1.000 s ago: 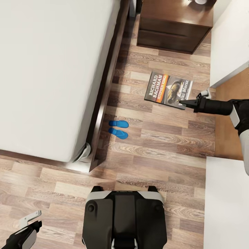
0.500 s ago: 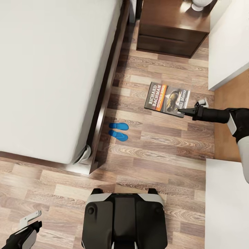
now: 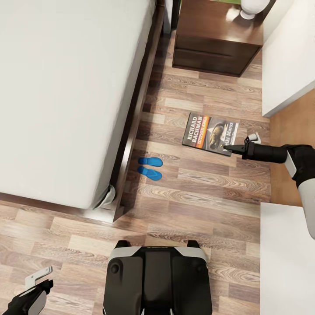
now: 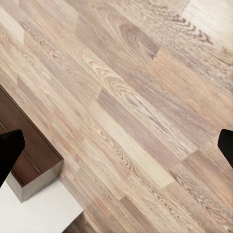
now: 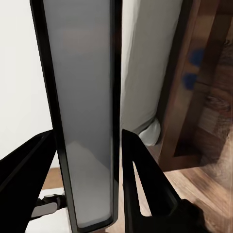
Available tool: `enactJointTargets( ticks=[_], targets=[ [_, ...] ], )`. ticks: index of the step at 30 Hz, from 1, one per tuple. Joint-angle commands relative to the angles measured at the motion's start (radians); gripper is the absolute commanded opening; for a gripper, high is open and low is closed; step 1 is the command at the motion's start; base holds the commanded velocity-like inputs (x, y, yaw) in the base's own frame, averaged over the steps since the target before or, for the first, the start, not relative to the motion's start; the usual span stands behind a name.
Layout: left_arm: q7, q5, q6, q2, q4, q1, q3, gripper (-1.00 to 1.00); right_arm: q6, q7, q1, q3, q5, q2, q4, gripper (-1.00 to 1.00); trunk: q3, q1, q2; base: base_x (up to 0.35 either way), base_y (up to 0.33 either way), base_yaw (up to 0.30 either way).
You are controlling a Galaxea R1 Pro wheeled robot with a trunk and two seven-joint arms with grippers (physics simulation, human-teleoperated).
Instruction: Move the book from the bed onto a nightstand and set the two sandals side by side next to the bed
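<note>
Wood-plank floor [image 3: 205, 192] runs between the bed [image 3: 65, 96] and the nightstand [image 3: 214, 43]. The right claw [image 3: 232, 149] clamps the book [image 3: 210, 133]; the sandals [image 3: 150, 167] lie paired beside the bed. The whole view has shifted slightly since earlier.

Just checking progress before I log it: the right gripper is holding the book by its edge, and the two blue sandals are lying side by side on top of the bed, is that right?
Not quite. The sandals lie side by side on the wooden floor beside the bed, not on top of it, as the head view shows. The right gripper does hold the book by its edge.
</note>
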Motion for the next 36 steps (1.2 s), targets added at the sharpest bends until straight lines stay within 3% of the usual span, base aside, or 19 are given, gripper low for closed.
enactJointTargets(
  ticks=[1, 8, 36],
  targets=[
    [0.003, 0.009, 0.004, 0.0, -0.002, 0.0, -0.002, 1.0, 0.002, 0.004, 0.001, -0.004, 0.002, 0.0, 0.001, -1.0, -0.001, 0.001, -0.001, 0.0, 0.0, 0.0],
    [0.003, 0.009, 0.004, 0.001, -0.002, 0.001, -0.002, 1.0, -0.046, 0.004, 0.006, -0.025, 0.001, 0.002, 0.002, -1.0, 0.0, 0.001, -0.001, 0.0, 0.0, 0.0],
    [0.003, 0.009, 0.005, 0.0, -0.002, 0.001, -0.002, 1.0, -0.058, 0.004, 0.074, -0.031, 0.004, 0.001, 0.003, -1.0, 0.033, 0.001, -0.001, 0.0, 0.0, 0.0]
  ],
)
